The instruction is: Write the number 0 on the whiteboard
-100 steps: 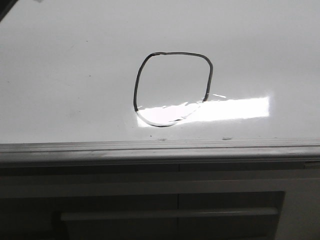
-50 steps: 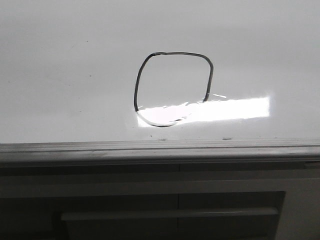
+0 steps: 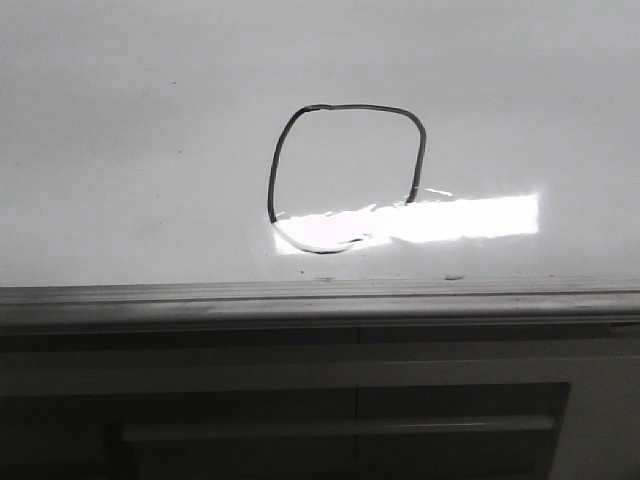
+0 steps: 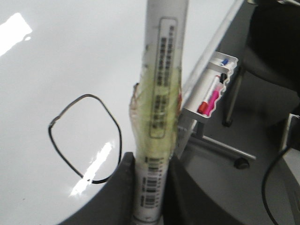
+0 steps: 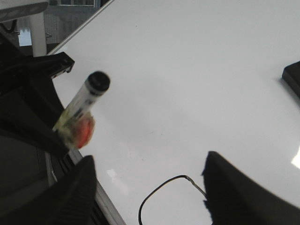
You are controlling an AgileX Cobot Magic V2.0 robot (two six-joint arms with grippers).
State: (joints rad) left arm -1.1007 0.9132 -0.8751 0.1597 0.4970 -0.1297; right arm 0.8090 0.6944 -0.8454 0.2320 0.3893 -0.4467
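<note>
- The number 0 [image 3: 345,175] sits drawn on the whiteboard [image 3: 120,150], a closed black loop near the board's grey lower edge, partly washed out by glare.
- The left gripper [image 4: 149,173] is pinching a marker [image 4: 161,93], held above the board beside the loop.
- The right gripper [image 5: 147,187] is spread wide and carries nothing; it hovers over the board.
- Judging by the finished loop, the writing step looks done.
- The marker is already lifted clear without smudging the ink.
</note>
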